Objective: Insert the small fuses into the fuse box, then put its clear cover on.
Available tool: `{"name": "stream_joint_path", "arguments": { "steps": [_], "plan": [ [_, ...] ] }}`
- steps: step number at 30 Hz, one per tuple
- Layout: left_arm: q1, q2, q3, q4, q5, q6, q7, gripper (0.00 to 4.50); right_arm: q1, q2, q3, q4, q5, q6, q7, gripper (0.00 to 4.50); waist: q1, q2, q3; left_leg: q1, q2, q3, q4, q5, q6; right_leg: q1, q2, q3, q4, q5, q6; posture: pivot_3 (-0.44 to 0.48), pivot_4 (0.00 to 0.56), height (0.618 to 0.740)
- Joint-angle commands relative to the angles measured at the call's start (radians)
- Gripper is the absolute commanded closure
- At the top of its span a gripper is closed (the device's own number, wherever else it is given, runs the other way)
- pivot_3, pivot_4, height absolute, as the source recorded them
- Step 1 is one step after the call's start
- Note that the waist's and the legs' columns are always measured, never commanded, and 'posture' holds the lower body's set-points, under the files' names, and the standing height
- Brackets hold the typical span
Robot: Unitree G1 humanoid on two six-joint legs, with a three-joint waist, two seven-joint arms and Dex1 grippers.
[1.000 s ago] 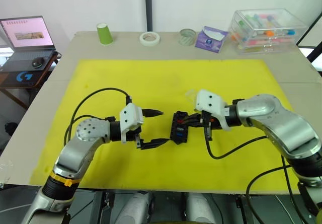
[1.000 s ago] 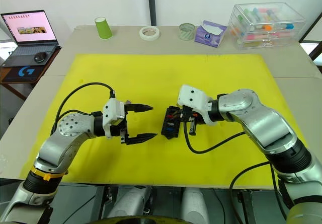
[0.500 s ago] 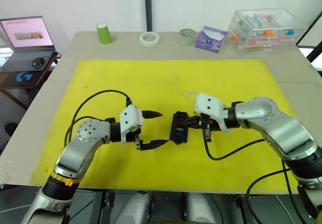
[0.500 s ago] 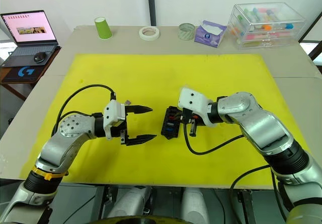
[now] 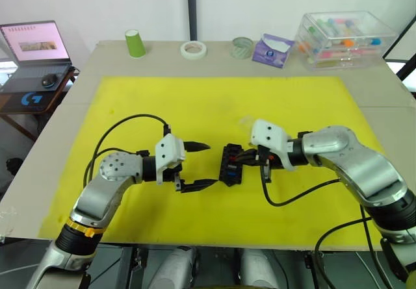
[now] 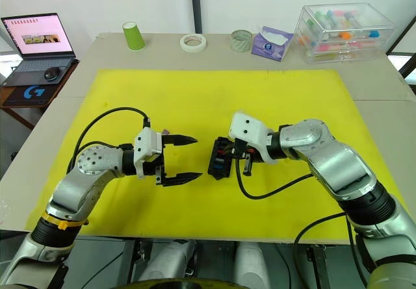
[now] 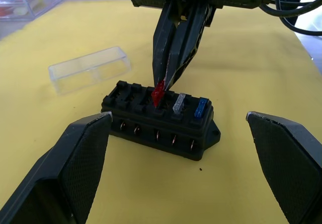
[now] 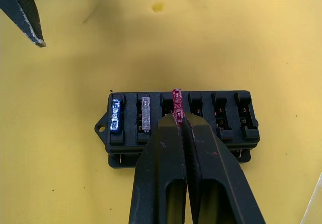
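The right gripper (image 8: 177, 118) is pinched tight on a red fuse (image 8: 176, 99), its two black fingers pressed together with the fuse standing out beyond the tips and set at the third slot of the fuse box (image 8: 178, 126). In that box, counting from the end with the mounting tab, a blue fuse (image 8: 116, 115) sits in the first slot and a grey fuse (image 8: 146, 113) in the second, just beside the red one; the three slots past the red fuse are unfilled. The fuse box lies flat on the yellow mat (image 5: 195, 100), roughly mid-width and nearer the mat's front edge than its far edge. The left gripper (image 5: 196, 166) hangs just beside the fuse box on the side opposite the right gripper, its jaws spread wide and holding nothing, the tips apart from the box and pointing at it. The clear cover (image 7: 90, 69) rests on the mat near the fuse box, on its far side, apart from it. Bare mat stretches well beyond the fuse box toward the far edge and to either side. Past the mat's far edge stand a green cup (image 5: 135, 43), two tape rolls (image 5: 194, 49), a tissue pack (image 5: 272, 49) and a clear storage box (image 5: 343, 37).
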Motion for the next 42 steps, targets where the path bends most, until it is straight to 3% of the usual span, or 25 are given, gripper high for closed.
{"name": "stream_joint_path", "arguments": {
  "steps": [1,42],
  "plan": [
    [-0.014,-0.001,0.004,-0.009,-0.003,-0.016,-0.001,0.01,-0.019,-0.01,-0.024,-0.04,0.017,0.005,0.017,4.5,0.0,0.0,0.0,0.0,0.0,0.0,0.0,0.0,0.0,0.0,0.0,0.0,0.0,0.0,0.0,0.0,0.15,0.74],
    [-0.015,0.002,-0.001,-0.001,0.0,-0.012,-0.003,0.01,-0.007,-0.009,0.048,-0.001,-0.062,-0.054,0.054,4.5,0.0,0.0,0.0,0.0,0.0,0.0,0.0,0.0,0.0,0.0,0.0,0.0,0.0,0.0,0.0,0.0,0.15,0.74]
  ]
}}
